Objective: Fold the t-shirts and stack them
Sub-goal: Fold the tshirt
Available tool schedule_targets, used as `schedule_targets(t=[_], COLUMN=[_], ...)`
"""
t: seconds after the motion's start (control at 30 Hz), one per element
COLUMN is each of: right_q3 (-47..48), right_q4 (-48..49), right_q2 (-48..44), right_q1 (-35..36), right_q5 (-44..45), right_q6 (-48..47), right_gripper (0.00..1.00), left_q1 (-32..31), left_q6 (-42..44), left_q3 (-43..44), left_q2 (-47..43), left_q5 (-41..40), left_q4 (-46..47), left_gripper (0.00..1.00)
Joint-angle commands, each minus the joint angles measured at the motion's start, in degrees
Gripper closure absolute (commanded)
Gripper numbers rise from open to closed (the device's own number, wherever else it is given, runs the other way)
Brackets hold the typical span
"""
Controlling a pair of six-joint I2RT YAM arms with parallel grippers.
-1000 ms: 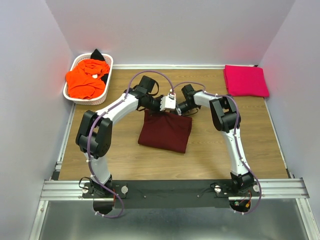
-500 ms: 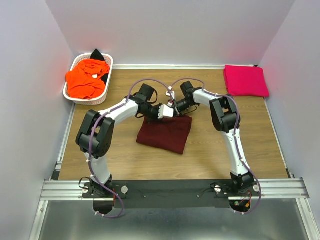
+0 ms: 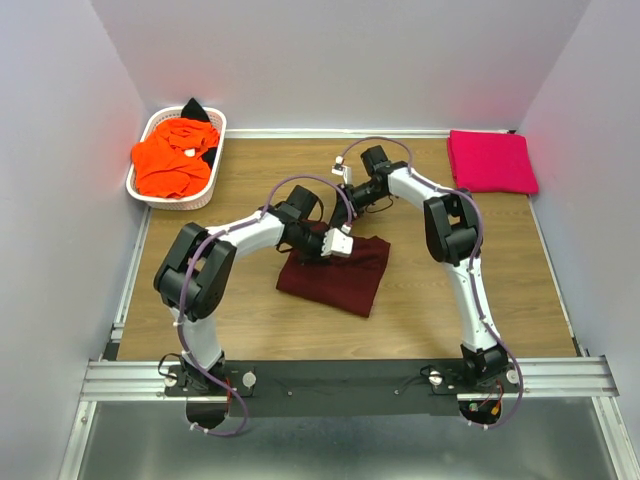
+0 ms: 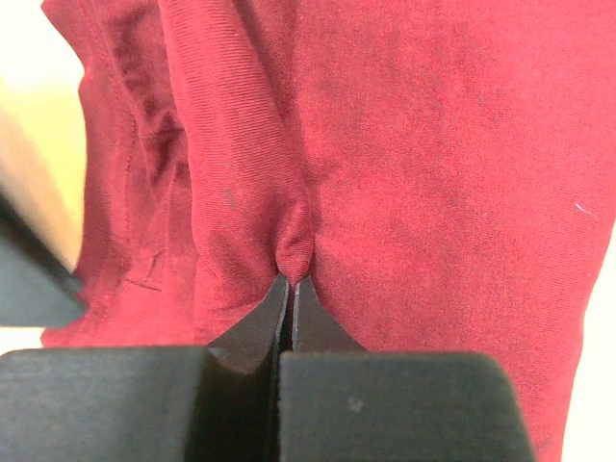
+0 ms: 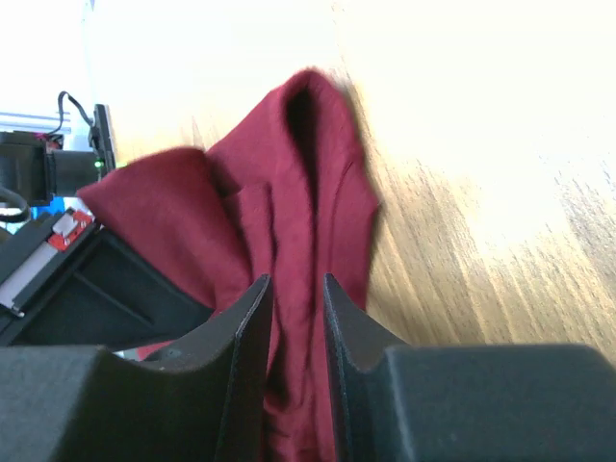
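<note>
A dark maroon t-shirt (image 3: 335, 278) lies partly folded mid-table. My left gripper (image 3: 343, 250) is over its far edge, shut on a pinched ridge of the maroon cloth (image 4: 433, 173), with the fold caught at the fingertips of the gripper (image 4: 291, 279). My right gripper (image 3: 347, 197) hovers farther back, over the shirt's far edge. Its jaws stand apart with maroon cloth showing between them, and the maroon shirt (image 5: 289, 173) shows beyond the gripper (image 5: 296, 279) on the wood. A bright pink t-shirt (image 3: 490, 160) lies folded at the far right.
A white lattice basket (image 3: 150, 190) at the far left holds an orange t-shirt (image 3: 170, 160) and a black one (image 3: 197, 108). White walls close in the table on the left, back and right. The arm bases sit on the rail (image 3: 350, 378) at the near edge.
The right gripper has opened, let go of the maroon shirt and drawn back toward the far side. The left gripper has carried its pinched edge nearer over the shirt.
</note>
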Motion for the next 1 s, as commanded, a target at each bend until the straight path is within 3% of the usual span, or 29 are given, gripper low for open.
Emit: schedule_targets(t=[0.0,0.4,0.97], right_q3=[0.24,-10.14,-18.92], right_q4=[-0.04,-0.13,-0.04], right_q2=[1.55,1.64,0.41], right_q1=[0.17,6.32,7.56], right_q5=[1.56,-0.73,-4.51], right_q6=[-1.81,-6.46,-9.63], right_gripper=[0.67,0.71,0.75], left_q1=[-1.19,-4.53,-4.35], left_q6=[-2.22,-10.39,-7.5], left_q3=[-2.87,-6.47,0.73], left_q2=[-2.36,-9.03,-9.04], left_q5=[3.95,7.73,1.06], left_q4=[-0.89,-1.42,0.25], left_gripper=[1.0,1.0,1.0])
